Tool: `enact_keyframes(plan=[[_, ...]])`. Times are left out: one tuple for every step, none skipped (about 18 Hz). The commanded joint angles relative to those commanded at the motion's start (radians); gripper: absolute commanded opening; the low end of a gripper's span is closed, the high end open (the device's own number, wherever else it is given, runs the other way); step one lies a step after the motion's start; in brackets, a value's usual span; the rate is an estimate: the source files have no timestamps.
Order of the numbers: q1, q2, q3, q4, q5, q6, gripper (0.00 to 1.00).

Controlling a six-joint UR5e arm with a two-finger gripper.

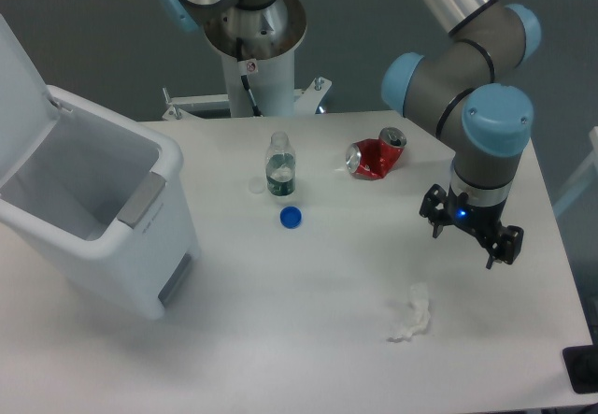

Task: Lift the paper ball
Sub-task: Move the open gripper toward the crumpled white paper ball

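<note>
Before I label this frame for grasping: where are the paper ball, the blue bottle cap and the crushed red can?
paper ball (411,315), fixed camera, middle of the crumpled wad.
blue bottle cap (291,217), fixed camera, centre of its top.
crushed red can (377,157), fixed camera, red dented side.

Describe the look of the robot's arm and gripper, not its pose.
The arm has smooth grey tubular links with light blue caps at the joints and black rings at the seams. Its silver base column carries a small red and white sticker. The gripper is black, with two dark fingers and a small blue light glowing on its body.
</note>
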Motion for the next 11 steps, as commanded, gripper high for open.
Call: enact_keyframes(plan=[[0.000, 0.000, 0.000, 0.000, 0.000, -0.002, 1.00], [0.000, 0.002, 0.000, 0.000, -0.002, -0.003, 1.00], [0.000, 0.002, 0.002, 0.002, -0.003, -0.008, 1.00], [0.000, 0.002, 0.000, 0.003, -0.006, -0.009, 1.00], [0.000, 0.000, 0.000, 0.005, -0.015, -0.012, 1.00], [-0.002, -0.005, 0.002, 0.009, -0.035, -0.027, 1.00], [-0.002, -0.005, 0.002, 0.011, -0.047, -0.047, 1.00], [-0.002, -0.006, 0.002, 0.011, -0.054, -0.061, 1.00], [0.000, -0.006, 0.002, 0.012, -0.061, -0.063, 1.00], [0.000, -0.009, 0.000, 0.014, -0.067, -0.064, 1.00], [0.000, -0.018, 0.000, 0.026, -0.071, -0.063, 1.00]])
